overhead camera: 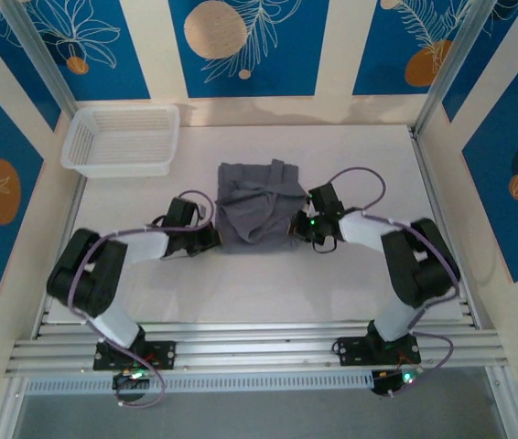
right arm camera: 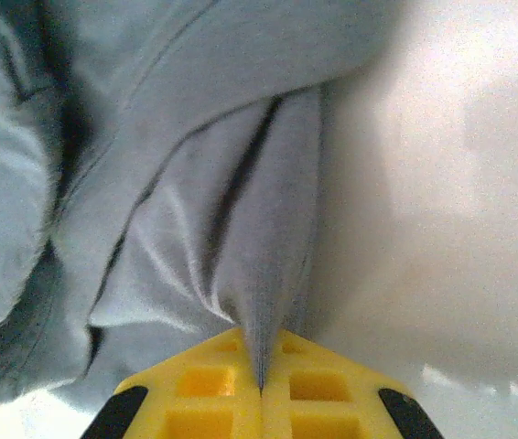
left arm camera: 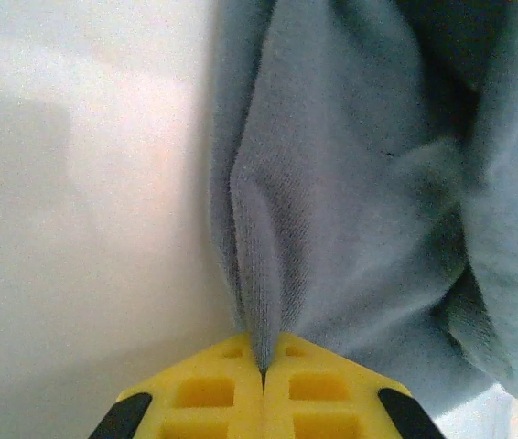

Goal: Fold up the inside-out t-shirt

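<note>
The inside-out t-shirt (overhead camera: 257,208) lies bunched in a dark grey heap at the middle of the white table. My left gripper (overhead camera: 215,236) is at the heap's near left edge. In the left wrist view its yellow fingers (left arm camera: 202,395) are pressed together on a pinched fold of the t-shirt (left arm camera: 350,201). My right gripper (overhead camera: 299,225) is at the heap's near right edge. Its yellow fingers (right arm camera: 323,398) are likewise closed on a ridge of the t-shirt (right arm camera: 186,183). Both pinched folds rise in a peak from the closed jaws.
A white plastic mesh basket (overhead camera: 122,139) stands at the back left of the table (overhead camera: 259,283). Aluminium rails (overhead camera: 250,346) run along the near edge by the arm bases. Patterned blue walls (overhead camera: 515,155) close the sides and back.
</note>
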Available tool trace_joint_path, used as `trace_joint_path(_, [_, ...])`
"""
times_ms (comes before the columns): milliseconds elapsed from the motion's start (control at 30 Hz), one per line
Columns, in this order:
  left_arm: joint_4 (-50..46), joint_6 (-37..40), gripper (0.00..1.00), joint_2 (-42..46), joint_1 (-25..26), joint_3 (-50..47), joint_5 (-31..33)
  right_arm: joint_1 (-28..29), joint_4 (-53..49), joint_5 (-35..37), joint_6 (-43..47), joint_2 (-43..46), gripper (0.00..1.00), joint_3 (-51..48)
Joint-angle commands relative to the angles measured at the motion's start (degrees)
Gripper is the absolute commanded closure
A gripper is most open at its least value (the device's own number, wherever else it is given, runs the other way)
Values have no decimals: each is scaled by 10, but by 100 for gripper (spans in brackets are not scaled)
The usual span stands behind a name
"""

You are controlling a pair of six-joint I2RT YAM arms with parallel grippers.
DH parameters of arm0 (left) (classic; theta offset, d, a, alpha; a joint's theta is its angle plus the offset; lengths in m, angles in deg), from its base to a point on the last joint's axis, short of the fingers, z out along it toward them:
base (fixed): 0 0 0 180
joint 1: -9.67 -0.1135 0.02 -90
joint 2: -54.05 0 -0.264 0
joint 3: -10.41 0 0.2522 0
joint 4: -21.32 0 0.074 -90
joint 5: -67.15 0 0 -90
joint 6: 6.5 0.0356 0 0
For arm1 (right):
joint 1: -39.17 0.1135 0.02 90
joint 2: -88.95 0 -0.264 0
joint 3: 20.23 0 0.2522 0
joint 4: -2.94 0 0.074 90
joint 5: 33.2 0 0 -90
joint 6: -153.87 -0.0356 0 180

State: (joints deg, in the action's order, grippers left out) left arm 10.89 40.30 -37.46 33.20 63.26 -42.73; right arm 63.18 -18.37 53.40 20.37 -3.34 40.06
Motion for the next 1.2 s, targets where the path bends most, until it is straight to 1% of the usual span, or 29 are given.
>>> trace_joint_path(0, [-58,-28,90,94,45,-57,32,39,-69,53,-27,113,95,-84])
trace_joint_path(33, [-72,-34,78,120,55,-68,48,46,-74,52,-32,140,83,-105])
trace_joint_path(67, [-92,-38,63,147,64,-76,63,51,-85,48,-35,167,63,-121])
trace_joint_path(100, [-111,-40,56,175,71,-81,76,55,-106,54,-41,189,51,-127])
trace_joint_path(133, [-130,-39,51,204,81,-80,89,56,-130,60,-44,209,46,-127])
trace_joint_path(200, [-164,-39,48,247,100,-69,110,47,-163,75,-42,240,43,-118])
trace_joint_path(300, [-167,-69,47,262,146,-50,113,6,-169,83,-42,263,43,-102])
trace_joint_path(433, [-158,-92,47,198,194,-14,104,-79,-136,53,-28,219,43,-74])
trace_joint_path(467, [-146,-93,45,178,201,-8,99,-91,-119,42,-23,200,43,-70])
trace_joint_path(500, [-124,-95,40,157,205,-6,88,-102,-104,33,-21,178,43,-64])
trace_joint_path(533, [-97,-98,35,138,208,-5,78,-112,-89,18,-17,153,43,-57])
trace_joint_path(567, [-81,-100,33,121,211,-2,73,-117,-74,6,-11,133,43,-52])
trace_joint_path(633, [-52,-101,31,90,214,6,68,-127,-47,-7,-5,94,43,-41])
trace_joint_path(700, [-24,-102,31,62,215,19,68,-131,-18,-25,-5,55,43,-29])
trace_joint_path(800, [-2,-100,35,31,216,46,66,-129,6,-50,-17,5,46,-12])
trace_joint_path(867, [6,-97,39,15,217,56,65,-126,26,-58,-29,-11,50,-11])
trace_joint_path(933, [8,-95,44,0,217,62,63,-122,35,-59,-40,-20,57,-8])
trace_joint_path(1000, [16,-98,50,-9,217,64,56,-117,37,-62,-44,-21,70,-7])
trace_joint_path(1067, [22,-101,53,-12,217,67,50,-109,25,-56,-42,-19,81,-2])
trace_joint_path(1100, [22,-101,54,-12,217,68,49,-107,16,-52,-39,-18,83,0])
trace_joint_path(1167, [22,-101,55,-6,217,65,51,-103,4,-46,-37,-13,84,1])
